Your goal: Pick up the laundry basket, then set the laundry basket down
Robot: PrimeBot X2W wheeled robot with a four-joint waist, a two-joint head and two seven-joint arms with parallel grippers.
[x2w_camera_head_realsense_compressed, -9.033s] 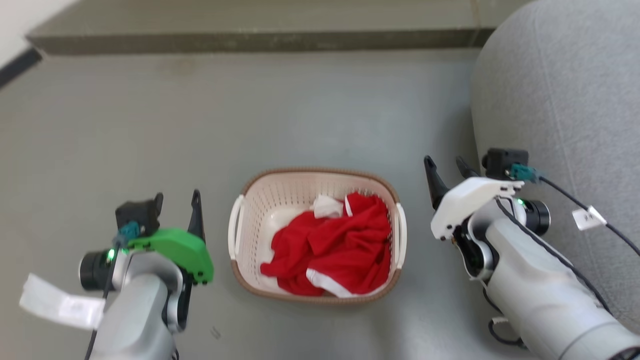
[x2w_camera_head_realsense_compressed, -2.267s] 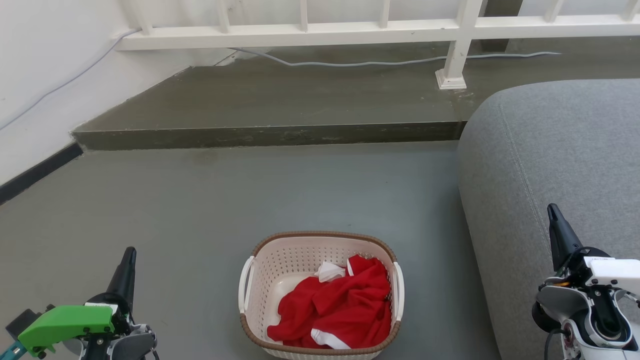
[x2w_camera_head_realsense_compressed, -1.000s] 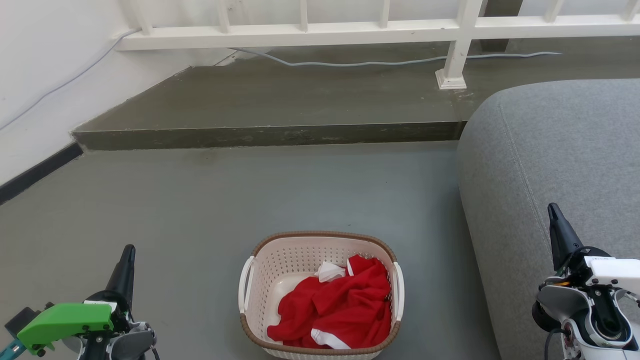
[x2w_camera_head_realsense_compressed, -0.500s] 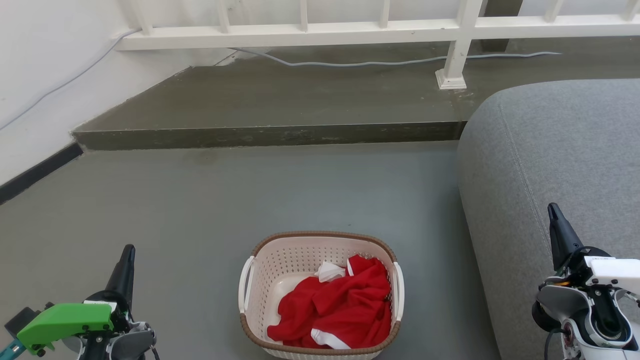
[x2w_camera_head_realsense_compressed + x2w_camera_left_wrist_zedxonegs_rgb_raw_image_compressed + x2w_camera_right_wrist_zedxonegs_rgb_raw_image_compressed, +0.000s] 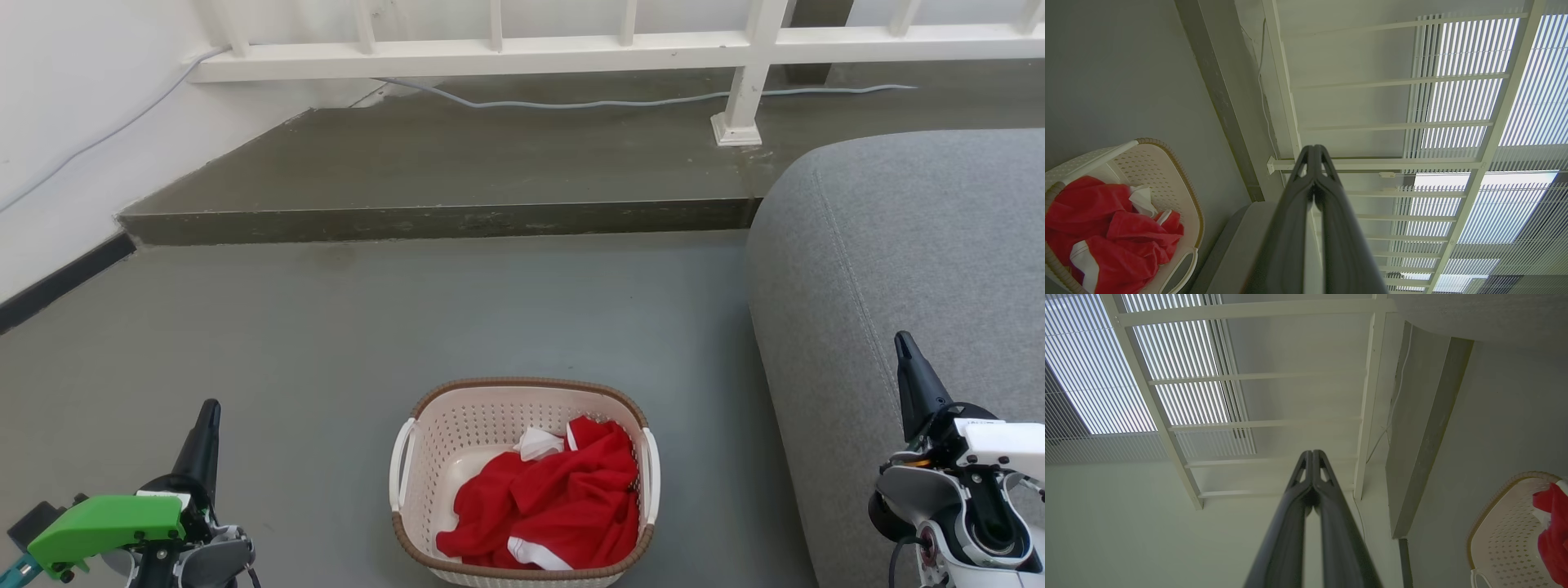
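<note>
The laundry basket [image 5: 457, 445] stands on the grey floor at the bottom middle of the head view, cream-white and perforated with a brown rim and two white side handles. A red garment with white trim [image 5: 555, 506] lies inside it. My left gripper [image 5: 208, 420] is at the lower left, well apart from the basket, shut with nothing in it; its closed tips [image 5: 1313, 152] point at the railing. My right gripper [image 5: 904, 351] is at the lower right over the sofa, also shut and empty [image 5: 1312, 455]. The basket [image 5: 1163, 171] also appears at the left wrist view's lower left and at the right wrist view's lower right [image 5: 1502, 522].
A grey sofa [image 5: 914, 245] fills the right side, close to the basket. A low dark step [image 5: 441, 220] runs across behind the open floor. A white railing [image 5: 571, 53] stands on it, with a cable [image 5: 571, 104] along its base. A white wall [image 5: 73, 122] is at the left.
Since nine seconds ago the head camera has risen and tilted up, both grippers have closed and drawn away from the basket. Over the last second nothing has moved.
</note>
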